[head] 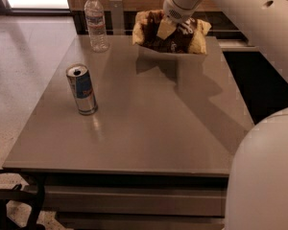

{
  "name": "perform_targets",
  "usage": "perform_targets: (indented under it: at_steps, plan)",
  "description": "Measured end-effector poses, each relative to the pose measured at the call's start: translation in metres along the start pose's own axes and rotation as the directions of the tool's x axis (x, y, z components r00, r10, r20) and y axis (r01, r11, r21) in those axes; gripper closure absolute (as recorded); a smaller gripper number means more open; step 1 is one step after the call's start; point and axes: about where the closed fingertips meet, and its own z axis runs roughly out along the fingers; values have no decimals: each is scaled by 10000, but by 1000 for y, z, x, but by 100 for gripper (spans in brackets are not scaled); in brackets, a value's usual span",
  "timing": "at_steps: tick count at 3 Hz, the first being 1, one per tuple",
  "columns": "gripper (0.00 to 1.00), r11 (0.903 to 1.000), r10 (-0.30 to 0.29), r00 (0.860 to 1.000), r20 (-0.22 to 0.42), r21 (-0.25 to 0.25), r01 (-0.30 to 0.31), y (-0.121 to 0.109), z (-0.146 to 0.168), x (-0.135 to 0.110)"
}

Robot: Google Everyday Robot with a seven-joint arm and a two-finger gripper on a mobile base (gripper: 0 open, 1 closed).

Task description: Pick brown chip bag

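Note:
The brown chip bag (pixel 151 30), dark brown in the middle with pale yellow ends, hangs crumpled above the far edge of the grey table (pixel 149 123). Its shadow lies on the tabletop just below it. My gripper (pixel 171 28) comes down from the white arm at the upper right and is shut on the middle of the bag. One pale finger (pixel 165 28) shows across the bag's front. The gripper hides part of the bag's lettering.
A blue and silver can (pixel 81 89) stands at the table's left side. A clear water bottle (pixel 96 22) stands at the far left corner. My white arm and body fill the right side. A dark chair part (pixel 9 205) is at the bottom left.

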Motion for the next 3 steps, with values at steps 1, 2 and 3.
perform_targets:
  at_steps: [1, 2, 3]
  plan:
    - [100, 9979, -333, 9993, -180, 543, 343, -9, -24, -18]
    - [100, 9932, -479, 9985, -270, 1047, 504, -14, -47, -28]
    - [100, 9865, -382, 9990, -244, 1582, 416, -19, -73, -28]
